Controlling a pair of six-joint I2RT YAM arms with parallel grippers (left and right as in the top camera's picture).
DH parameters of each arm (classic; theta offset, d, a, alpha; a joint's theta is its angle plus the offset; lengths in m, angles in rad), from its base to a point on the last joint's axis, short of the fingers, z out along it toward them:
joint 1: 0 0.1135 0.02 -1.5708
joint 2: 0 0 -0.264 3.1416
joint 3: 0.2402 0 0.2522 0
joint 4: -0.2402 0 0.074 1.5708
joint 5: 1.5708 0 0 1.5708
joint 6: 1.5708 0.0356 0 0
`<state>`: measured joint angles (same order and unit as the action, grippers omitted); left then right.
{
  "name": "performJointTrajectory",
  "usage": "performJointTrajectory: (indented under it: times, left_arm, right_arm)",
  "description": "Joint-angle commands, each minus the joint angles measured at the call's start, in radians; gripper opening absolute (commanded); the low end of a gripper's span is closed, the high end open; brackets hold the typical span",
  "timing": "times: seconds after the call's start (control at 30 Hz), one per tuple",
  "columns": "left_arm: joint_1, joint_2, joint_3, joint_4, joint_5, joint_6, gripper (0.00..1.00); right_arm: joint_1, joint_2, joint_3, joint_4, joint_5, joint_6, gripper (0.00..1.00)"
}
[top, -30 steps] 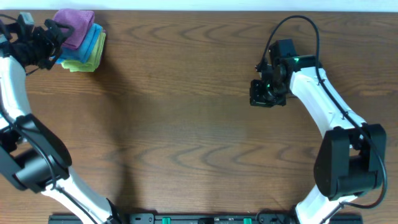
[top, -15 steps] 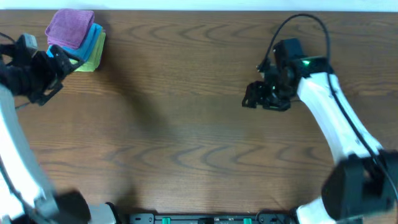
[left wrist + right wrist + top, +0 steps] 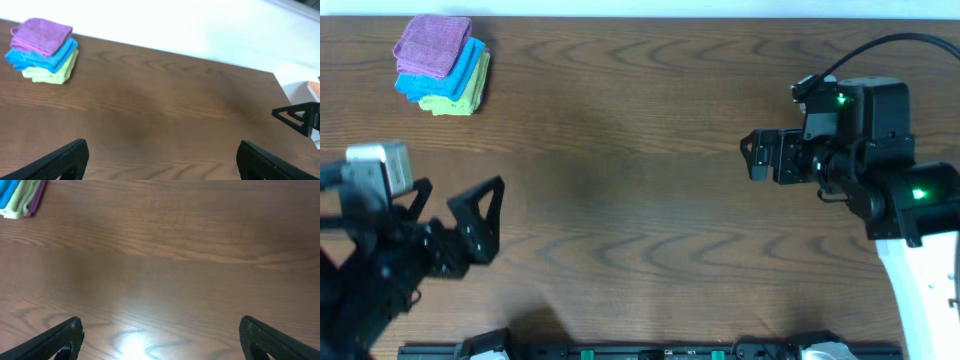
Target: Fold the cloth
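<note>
The purple cloth (image 3: 432, 45) lies folded on top of a blue cloth (image 3: 463, 72) and a yellow-green cloth (image 3: 463, 98) at the table's far left corner. In the left wrist view the cloth (image 3: 42, 35) shows at the upper left, far from the jaws. My left gripper (image 3: 460, 225) hovers open and empty near the front left, well away from the stack. My right gripper (image 3: 752, 158) stands open and empty at the right side, pointing left. In the right wrist view only blue, yellow-green and purple edges of the stack show, at the top left corner.
The brown wooden table (image 3: 640, 200) runs to a white wall at the back. A black rail (image 3: 640, 352) lies along the front edge. The right gripper's finger (image 3: 300, 117) shows at the right edge of the left wrist view.
My left gripper drew back from the stack toward the front of the table, leaving the cloth on top. My right gripper opened and moved right.
</note>
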<state>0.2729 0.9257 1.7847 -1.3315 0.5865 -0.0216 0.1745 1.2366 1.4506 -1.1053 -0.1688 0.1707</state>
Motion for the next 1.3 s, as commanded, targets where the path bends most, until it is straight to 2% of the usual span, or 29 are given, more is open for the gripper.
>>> performJointTrajectory:
  times: [0.0,0.33,0.43,0.57,0.63,0.7,1.0,1.17,1.27]
  left_arm:
    - [-0.005,-0.039,0.008,-0.002,-0.018,0.015,0.95]
    - [-0.005,-0.078,0.008,-0.004,-0.021,0.015,0.96]
    - [-0.014,-0.086,0.008,-0.023,-0.108,0.026,0.95]
    - [-0.127,-0.095,-0.067,-0.006,-0.222,0.057,0.95]
    - [-0.223,-0.141,-0.210,0.105,-0.284,0.114,0.96]
    - [-0.270,-0.203,-0.370,0.229,-0.326,0.116,0.95]
    - [-0.279,-0.543,-1.138,0.727,-0.323,0.109,0.95]
    - [-0.279,-0.711,-1.417,0.862,-0.320,0.060,0.96]
    - [-0.279,-0.775,-1.518,0.914,-0.310,0.032,0.95]
  right_arm:
    - [0.008,-0.001,0.010,-0.003,0.026,-0.015,0.99]
    - [0.008,0.000,0.010,-0.003,0.026,-0.015,0.99]
    - [0.008,0.000,0.010,-0.003,0.026,-0.015,0.99]
    - [0.008,0.000,0.010,-0.003,0.026,-0.015,0.99]
    - [0.008,0.000,0.010,-0.003,0.026,-0.015,0.99]
    - [0.008,0.000,0.010,-0.003,0.026,-0.015,0.99]
    - [0.008,0.000,0.010,-0.003,0.026,-0.015,0.99]
    - [0.008,0.000,0.010,-0.003,0.026,-0.015,0.99]
    - [0.008,0.000,0.010,-0.003,0.026,-0.015,0.99]
